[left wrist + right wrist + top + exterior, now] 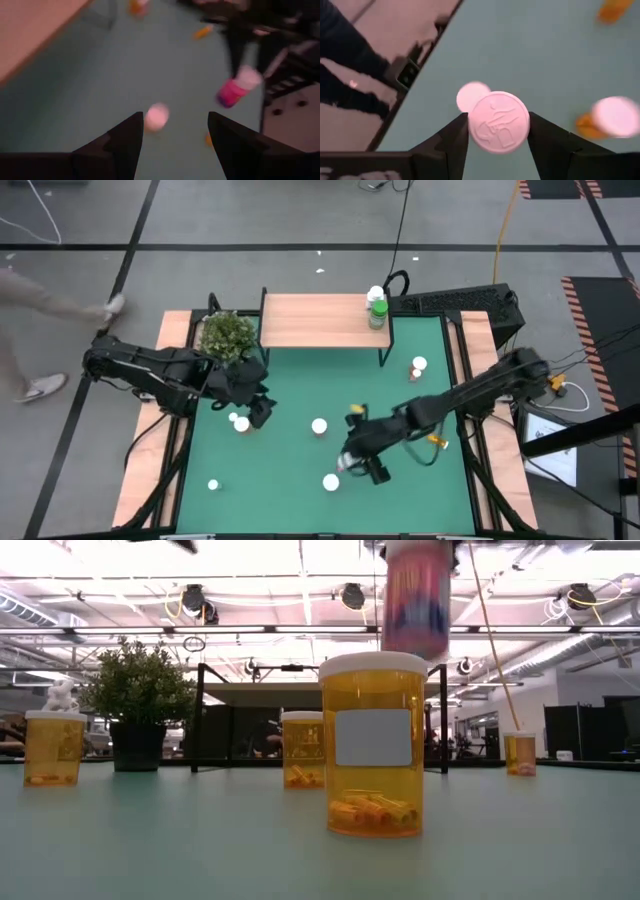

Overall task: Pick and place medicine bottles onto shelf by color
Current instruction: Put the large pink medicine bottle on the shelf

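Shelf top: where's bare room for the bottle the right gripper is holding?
The shelf is bare wood from its plant end across the middle. Only its other end is crowded, by the green-capped bottle. The right gripper holds the pink bottle.

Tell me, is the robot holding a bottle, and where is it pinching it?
Yes. The right pincer holds a pink medicine bottle off the table, pinching it on both sides of its white cap. The left pincer is open, holding nothing.
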